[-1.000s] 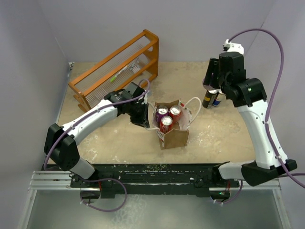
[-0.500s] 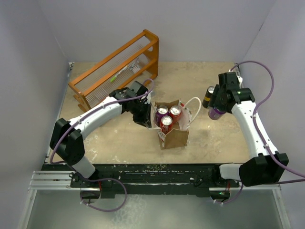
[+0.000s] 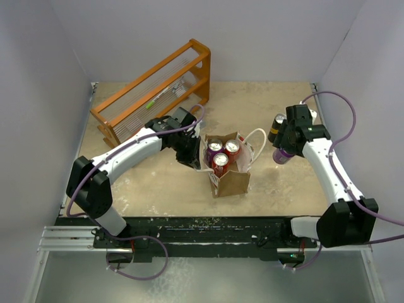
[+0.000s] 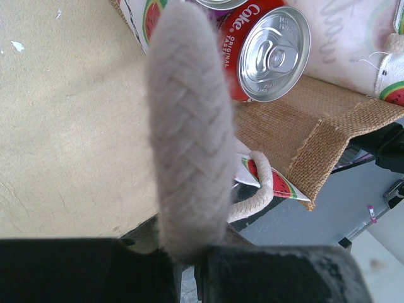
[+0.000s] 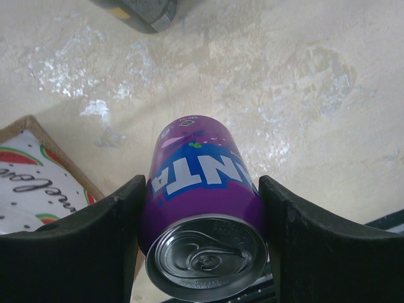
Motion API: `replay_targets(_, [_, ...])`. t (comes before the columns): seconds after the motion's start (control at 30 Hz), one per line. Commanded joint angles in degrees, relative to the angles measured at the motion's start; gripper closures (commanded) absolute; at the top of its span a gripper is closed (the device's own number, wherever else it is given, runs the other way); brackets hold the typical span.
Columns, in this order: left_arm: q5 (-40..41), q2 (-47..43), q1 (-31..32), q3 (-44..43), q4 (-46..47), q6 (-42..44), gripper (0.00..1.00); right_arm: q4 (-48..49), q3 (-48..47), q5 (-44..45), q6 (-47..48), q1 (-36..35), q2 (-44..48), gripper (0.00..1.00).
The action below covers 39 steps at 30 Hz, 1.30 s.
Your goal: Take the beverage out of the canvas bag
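Note:
The canvas bag stands mid-table with three cans upright in it: one purple and two red. My left gripper is at the bag's left side, shut on a white loop handle. A red Coke can and the bag's burlap show beyond it in the left wrist view. My right gripper is shut on a purple Fanta can, low over the table right of the bag. I cannot tell whether the can touches the table.
A dark can stands just behind the held can and shows in the right wrist view. The orange wooden rack stands at the back left. The bag's other handle loops toward the right arm.
My right arm has come down and slightly forward with the purple can, to low beside the dark can. My left gripper has hardly moved, still on the handle.

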<state>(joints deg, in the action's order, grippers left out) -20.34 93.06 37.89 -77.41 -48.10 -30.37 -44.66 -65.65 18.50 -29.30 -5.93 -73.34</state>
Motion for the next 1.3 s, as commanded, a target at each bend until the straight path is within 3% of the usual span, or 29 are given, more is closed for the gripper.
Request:
replay_targets(0.0, [0.1,0.4,-0.5,-2.5,0.8,1.7,1.0,8.1,-1.9,2.9,0.8,0.5,-2.0,1.0])
replay_targets(0.6, [1.5,4.9,-1.3,-8.2,-3.8,6.6,1.0,22.4,-5.4,4.1,11.4,0.5,-15.4,1.0])
replay_targets(1.07, [1.6,4.5,-1.3,-7.7,-4.9,4.8,1.0,23.3,-8.9,1.8,11.5,1.2,-21.7,1.0])
replay_targets(1.2, [2.2,3.8,-1.3,-7.6,-5.5,4.4,1.0,23.1,-8.4,1.8,10.9,1.4,-22.4,0.91])
replay_targets(1.27, [2.5,3.1,-1.3,-7.1,-5.6,4.3,1.0,23.5,-7.7,1.4,10.7,1.5,-22.4,0.79])
